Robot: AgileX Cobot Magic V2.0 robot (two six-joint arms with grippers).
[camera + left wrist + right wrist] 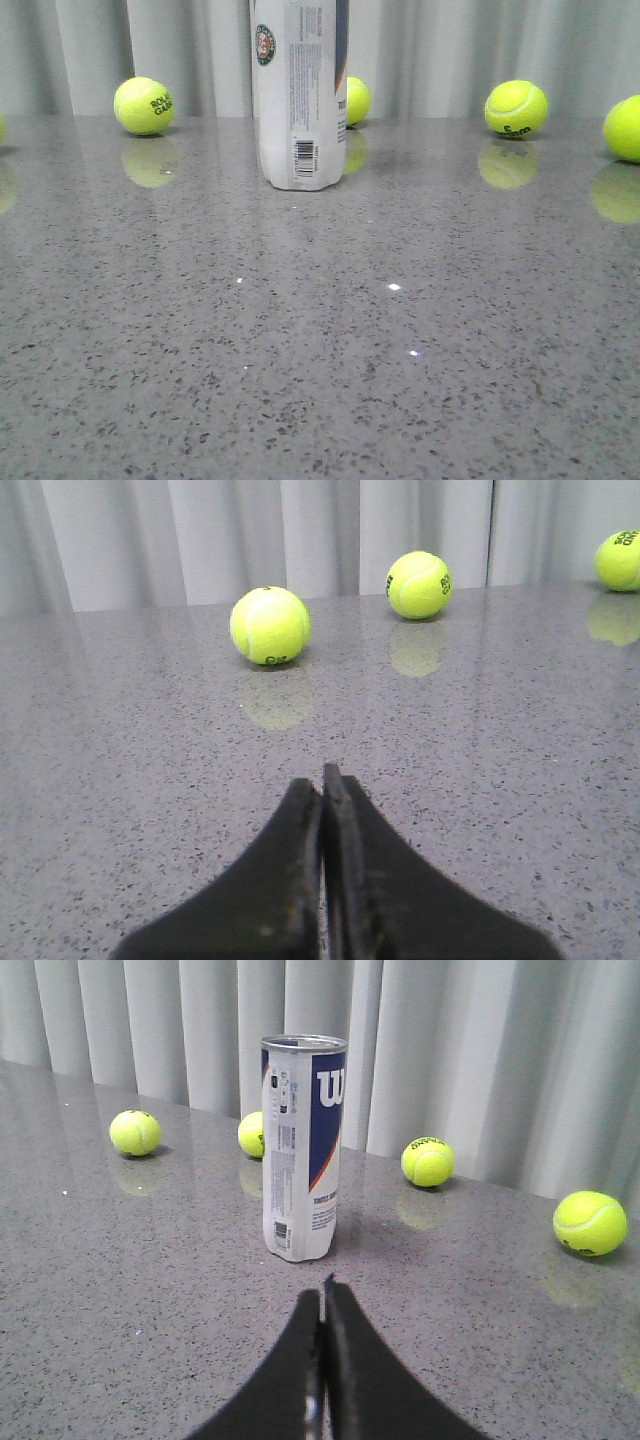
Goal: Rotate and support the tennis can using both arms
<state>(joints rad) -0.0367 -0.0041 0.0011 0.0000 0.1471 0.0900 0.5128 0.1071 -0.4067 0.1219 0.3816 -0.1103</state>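
Observation:
The tennis can (299, 95) stands upright on the grey speckled table at the back middle, its top cut off by the frame. In the right wrist view the can (300, 1150) shows whole, white with a navy panel, a white W and a barcode. My right gripper (324, 1290) is shut and empty, a short way in front of the can and apart from it. My left gripper (322, 780) is shut and empty over bare table; the can does not show in its view. Neither gripper shows in the front view.
Yellow-green tennis balls lie along the back by the grey curtain: two at the left (144, 105), one behind the can (356, 100), two at the right (516, 108) (625, 128). The left wrist view shows balls (269, 625) (418, 584) ahead of the gripper.

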